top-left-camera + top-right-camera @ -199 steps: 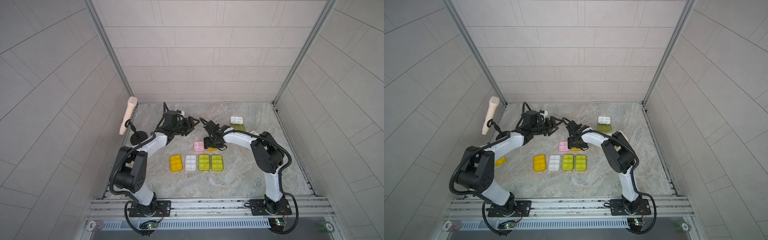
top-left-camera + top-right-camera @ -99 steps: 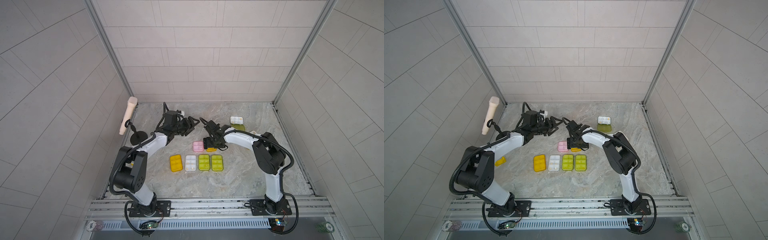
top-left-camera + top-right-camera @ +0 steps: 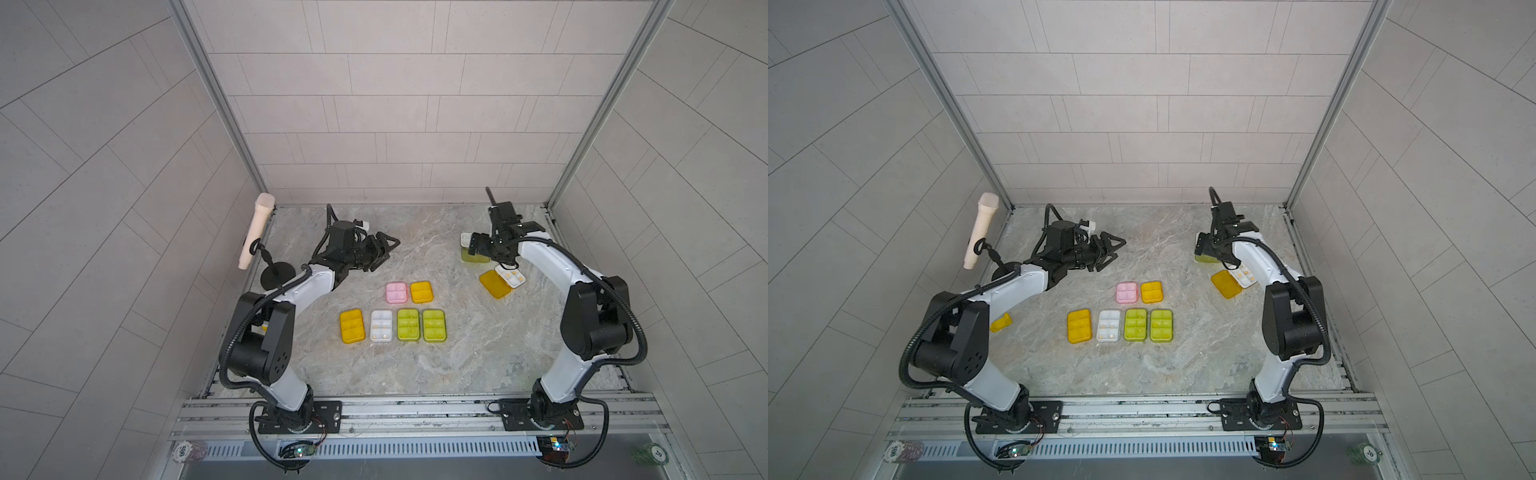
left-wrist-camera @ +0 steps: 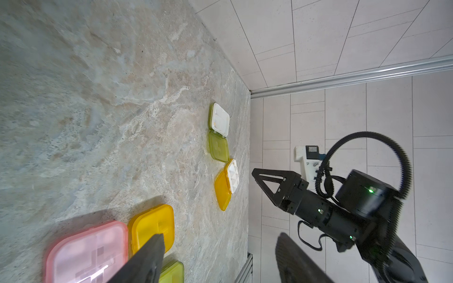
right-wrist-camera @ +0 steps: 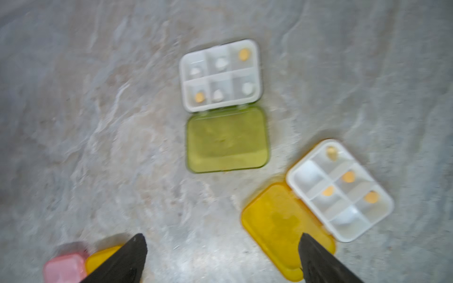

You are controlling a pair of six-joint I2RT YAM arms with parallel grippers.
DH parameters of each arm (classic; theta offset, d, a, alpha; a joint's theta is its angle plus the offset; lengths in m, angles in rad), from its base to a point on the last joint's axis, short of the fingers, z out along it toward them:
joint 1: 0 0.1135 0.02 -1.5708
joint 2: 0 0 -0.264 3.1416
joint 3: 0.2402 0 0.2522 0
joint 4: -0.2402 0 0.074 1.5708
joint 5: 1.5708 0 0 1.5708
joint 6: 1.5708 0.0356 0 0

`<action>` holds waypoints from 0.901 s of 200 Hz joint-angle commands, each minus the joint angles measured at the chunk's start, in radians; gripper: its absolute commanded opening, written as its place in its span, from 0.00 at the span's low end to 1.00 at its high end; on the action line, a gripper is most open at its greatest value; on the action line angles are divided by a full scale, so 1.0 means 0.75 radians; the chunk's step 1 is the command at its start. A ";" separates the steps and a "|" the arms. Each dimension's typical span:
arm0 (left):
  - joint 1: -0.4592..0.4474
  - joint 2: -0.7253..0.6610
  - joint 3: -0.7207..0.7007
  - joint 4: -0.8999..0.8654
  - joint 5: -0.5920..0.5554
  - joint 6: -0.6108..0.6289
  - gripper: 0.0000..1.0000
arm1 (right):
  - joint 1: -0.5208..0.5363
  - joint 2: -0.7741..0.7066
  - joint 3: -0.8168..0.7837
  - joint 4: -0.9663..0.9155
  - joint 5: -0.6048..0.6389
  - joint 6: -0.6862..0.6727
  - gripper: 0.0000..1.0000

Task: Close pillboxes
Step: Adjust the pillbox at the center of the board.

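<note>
While six of the pillboxes sit shut in the middle of the counter (image 3: 415,374), two over on the far right are wide open. The shut ones: a front row of orange (image 3: 352,326), clear (image 3: 381,326), green (image 3: 408,325) and green (image 3: 434,325), with a pink one (image 3: 396,291) and another orange one (image 3: 422,291) just behind them.

The open green pillbox (image 5: 220,76) has its lid flat on the counter, and you can see pills in the white tray. The open orange pillbox (image 5: 338,188) lies just beside it at an angle, lid flat too.

The right gripper (image 5: 221,235) hangs over those two with its jaws spread wide, holding nothing. The left gripper (image 3: 384,253) hovers behind the shut group, jaws apart and empty as well.
</note>
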 commanded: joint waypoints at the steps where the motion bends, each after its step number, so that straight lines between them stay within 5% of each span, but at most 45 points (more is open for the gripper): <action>1: -0.009 0.020 -0.015 0.074 0.034 -0.041 0.76 | -0.116 0.070 0.040 -0.047 -0.051 -0.067 1.00; 60: -0.009 0.039 -0.016 0.083 0.043 -0.046 0.76 | -0.357 0.348 0.254 -0.057 -0.209 -0.105 1.00; 180: -0.010 0.049 -0.016 0.083 0.046 -0.046 0.76 | -0.360 0.487 0.208 0.050 -0.438 -0.086 0.97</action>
